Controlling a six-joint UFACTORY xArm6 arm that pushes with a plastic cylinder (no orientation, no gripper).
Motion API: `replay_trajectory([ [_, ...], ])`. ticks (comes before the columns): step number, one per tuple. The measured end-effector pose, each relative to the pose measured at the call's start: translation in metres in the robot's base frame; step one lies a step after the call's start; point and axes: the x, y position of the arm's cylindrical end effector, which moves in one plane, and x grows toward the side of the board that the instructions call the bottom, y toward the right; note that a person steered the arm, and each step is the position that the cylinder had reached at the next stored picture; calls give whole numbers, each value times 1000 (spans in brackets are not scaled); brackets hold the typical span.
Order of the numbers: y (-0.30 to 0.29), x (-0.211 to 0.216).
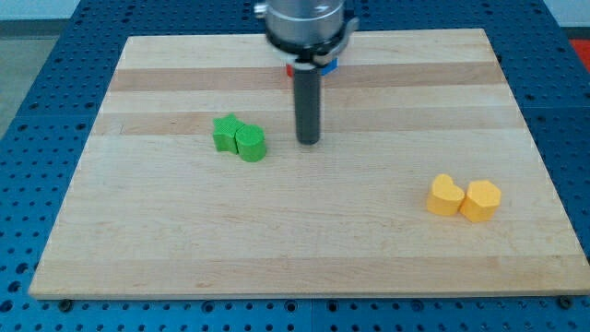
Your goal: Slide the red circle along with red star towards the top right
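My tip is resting on the wooden board, just right of two touching green blocks; red block is showing behind the rod. No fingers fitted.

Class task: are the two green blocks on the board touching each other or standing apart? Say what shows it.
Touching. The two green blocks sit pressed side by side with no wood showing between them, just to the view's left of my tip.
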Motion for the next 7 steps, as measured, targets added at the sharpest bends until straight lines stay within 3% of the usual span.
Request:
replay_trajectory([
  [2,57,-64],
  [6,84,-205],
  [7,81,-215],
])
